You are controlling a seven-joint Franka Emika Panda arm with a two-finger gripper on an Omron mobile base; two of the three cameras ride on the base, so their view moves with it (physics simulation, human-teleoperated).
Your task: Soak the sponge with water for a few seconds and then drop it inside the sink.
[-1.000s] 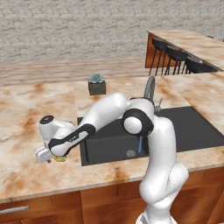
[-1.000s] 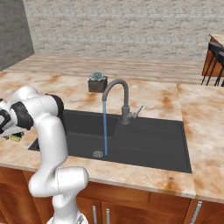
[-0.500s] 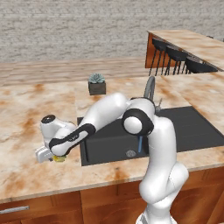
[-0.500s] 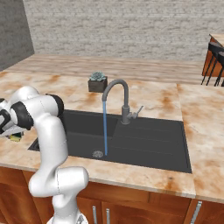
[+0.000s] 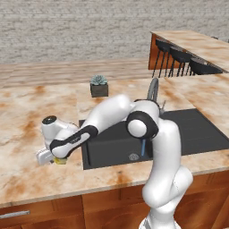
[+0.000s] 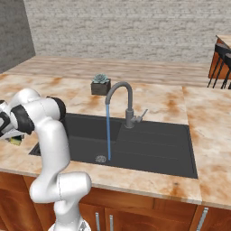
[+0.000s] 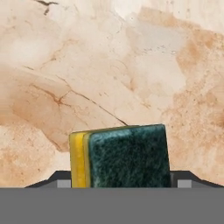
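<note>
- I have the tool (image 5: pixel 57 157) down low over the worktop (image 5: pixel 27 112), well off to the left of the sink (image 5: pixel 112 145), with the arm bent across toward it.
- In the hand view the sponge (image 7: pixel 120 156) sits right between the tool's fingers (image 7: pixel 54 178), dark green layer facing me and the yellow layer along its left side; a finger tip shows on each side of it.
- I read the tool as partly closed and gripping the sponge, its jaws set at about the width of the block.
- From the left base view I see a bit of yellow sponge (image 5: pixel 61 160) under the hand, at or just above the marble surface; I cannot tell whether it rests on the surface.
- The water (image 6: pixel 108 131) falls from the faucet (image 6: pixel 124 101) into the sink, well away to the tool's right.
- A potted plant (image 5: pixel 99 86) stands beyond the sink, far from the tool.
- I see no writing or labels I can read.
</note>
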